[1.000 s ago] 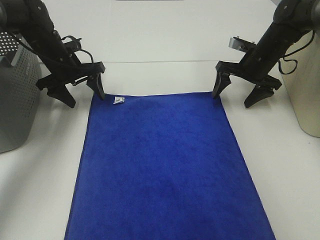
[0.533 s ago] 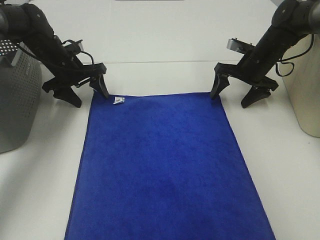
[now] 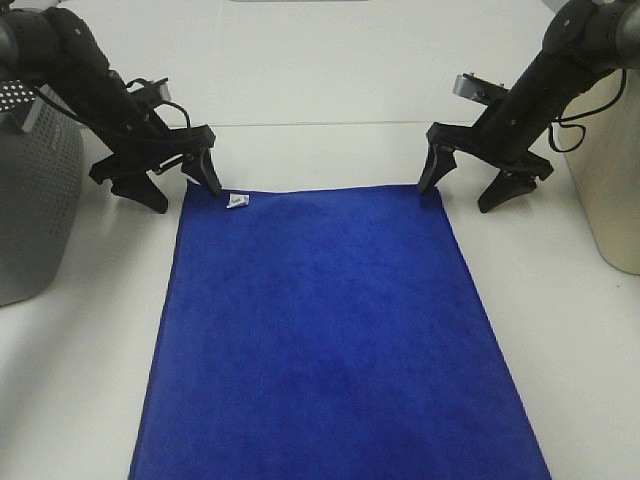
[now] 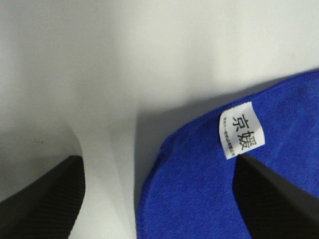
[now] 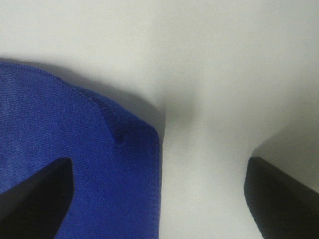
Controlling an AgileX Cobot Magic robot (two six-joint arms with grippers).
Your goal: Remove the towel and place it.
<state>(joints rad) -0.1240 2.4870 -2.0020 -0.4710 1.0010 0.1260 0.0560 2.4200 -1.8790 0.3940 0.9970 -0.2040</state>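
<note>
Royal-blue plush microfibre towel [image 3: 330,330], large and rectangular, lies flat and unfolded on the white table [image 3: 320,150], between a grey perforated basket [image 3: 30,200] and a beige container [image 3: 610,210]. Small white tag [image 3: 237,202] sits at the corner by the left arm.

Left gripper [image 3: 184,197]: jaws spread, nothing held, straddling the tagged corner, with one finger over cloth and the other over bare table.

Right gripper [image 3: 456,198]: jaws spread wide, empty, same straddle at the other corner of that edge.

Contact with the cloth: cannot tell from either wrist view.

Handling estimate: light, soft, limp. No stiffness, so it should sag and drape once lifted. Pile likely grippy, not slippery.

Best hold: the stitched hem at both corners together, pinched deep enough not to slip off the thin edge.
</note>
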